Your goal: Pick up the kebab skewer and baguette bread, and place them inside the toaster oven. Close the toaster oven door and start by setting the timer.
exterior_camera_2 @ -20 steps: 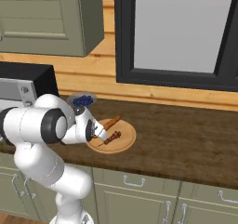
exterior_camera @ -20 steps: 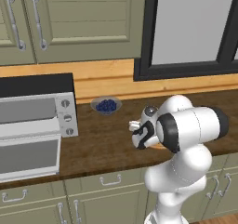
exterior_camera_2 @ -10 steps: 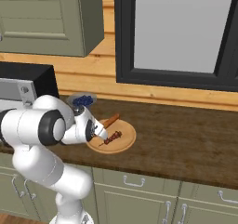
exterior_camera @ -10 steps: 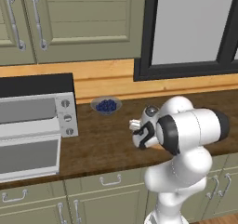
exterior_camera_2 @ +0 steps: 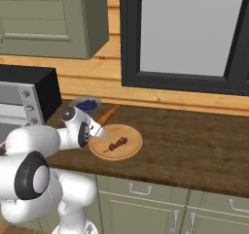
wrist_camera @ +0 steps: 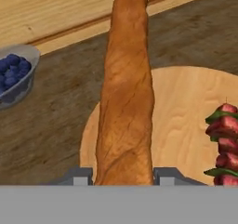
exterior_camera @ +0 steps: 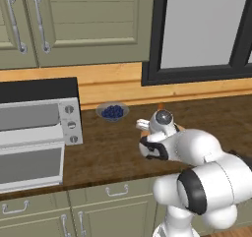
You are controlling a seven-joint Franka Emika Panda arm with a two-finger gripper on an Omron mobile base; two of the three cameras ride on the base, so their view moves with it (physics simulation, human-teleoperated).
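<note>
My gripper (wrist_camera: 123, 176) is shut on the near end of the baguette bread (wrist_camera: 126, 93), a long orange-brown loaf that points away toward the back wall. Seen from the right base, the gripper (exterior_camera_2: 99, 131) holds the baguette (exterior_camera_2: 109, 112) at the left rim of a round wooden board (exterior_camera_2: 127, 149). On that board lies the kebab skewer (exterior_camera_2: 116, 143), also at the right edge of the hand view (wrist_camera: 225, 139). The toaster oven (exterior_camera: 37, 118) stands at the left with its door (exterior_camera: 29, 166) dropped open. From the left base, the gripper (exterior_camera: 143, 125) sits right of the oven.
A small bowl of blueberries (exterior_camera: 113, 112) stands on the counter between the oven and the board, close to the loaf (wrist_camera: 14, 74). Cabinets hang above the oven and a dark-framed window (exterior_camera_2: 187, 34) fills the wall behind the counter.
The jaws have closed on the baguette's near end. The arm has folded lower, and the loaf now sits further left, angled toward the back wall.
</note>
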